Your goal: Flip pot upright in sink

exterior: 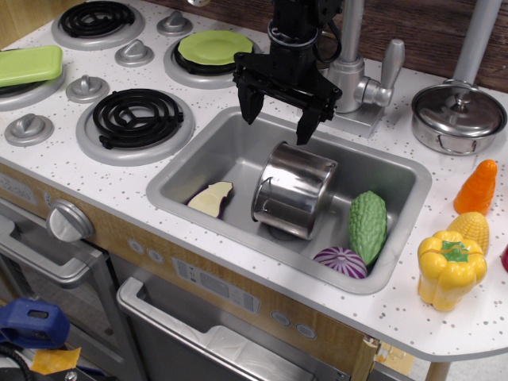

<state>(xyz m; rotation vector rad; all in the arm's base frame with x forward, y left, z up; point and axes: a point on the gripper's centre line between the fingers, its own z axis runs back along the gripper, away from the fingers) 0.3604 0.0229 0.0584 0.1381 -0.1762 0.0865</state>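
The shiny steel pot [294, 189] lies tilted on its side in the middle of the grey sink [401, 176], its closed base facing up and back, its mouth facing down toward the front. A small loop handle shows on its left side. My black gripper [278, 117] hangs open and empty above the sink's back edge, just behind and above the pot, not touching it. Its two fingers point down, spread wide.
In the sink lie an eggplant slice [211, 198], a green bitter gourd [367, 225] and a purple onion half [340, 261]. A faucet [357, 79] stands behind. A lidded steel pot [458, 117], carrot [477, 187], corn [471, 227] and yellow pepper [450, 267] sit at the right. Burners are at the left.
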